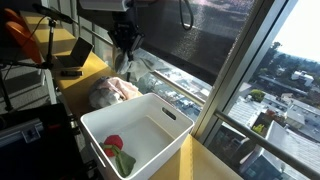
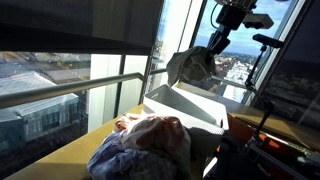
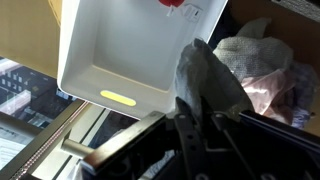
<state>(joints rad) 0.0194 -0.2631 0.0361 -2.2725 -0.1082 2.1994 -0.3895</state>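
- White bin: shown nearest in an exterior view, set on the yellow tabletop. A red item is seen inside it, at about 7 o'clock of its floor.
- Pile of clothes: heaped just beside the bin, at 11 o'clock of it, wholly outside the rim.
- Grey cloth: hung in the air at 12 o'clock of the bin, over the pile's edge; it is not laid in the bin.
- Gripper: the jaws are drawn almost together, pinching the top of the grey cloth, as is confirmed in the wrist view.
- Progress, as judged: one item is lodged in the bin, one cloth is lifted, and the pile is left outside.
- Window: farthest, behind the arm.
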